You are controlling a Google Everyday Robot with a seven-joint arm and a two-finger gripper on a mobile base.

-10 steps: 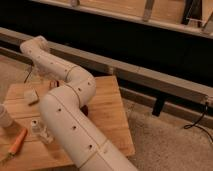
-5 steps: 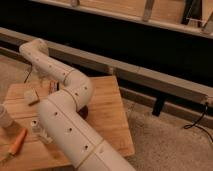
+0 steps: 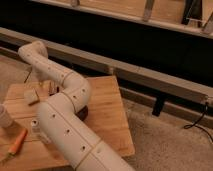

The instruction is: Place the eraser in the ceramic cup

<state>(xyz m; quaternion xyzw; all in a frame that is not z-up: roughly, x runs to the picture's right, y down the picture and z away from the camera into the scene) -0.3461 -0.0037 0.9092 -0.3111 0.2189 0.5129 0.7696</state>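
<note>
The eraser (image 3: 31,96), a small pale block, lies on the wooden table (image 3: 107,107) towards its back left. The ceramic cup (image 3: 3,118) is white and stands at the left edge of the view, only partly visible. My white arm rises from the bottom, bends at the elbow (image 3: 75,92) and reaches back left to the wrist (image 3: 32,51). The gripper (image 3: 48,87) hangs below the wrist, just right of the eraser, mostly hidden behind the forearm. It is open and nothing shows in it.
A small clear bottle (image 3: 36,128) stands near the table's front left, with an orange object (image 3: 17,142) lying beside it. A dark object (image 3: 83,114) is partly hidden under my arm. A long grey beam (image 3: 150,75) runs behind the table, above gravelly floor (image 3: 165,135).
The wrist has moved slightly left and down towards the eraser. The eraser and cup have not moved.
</note>
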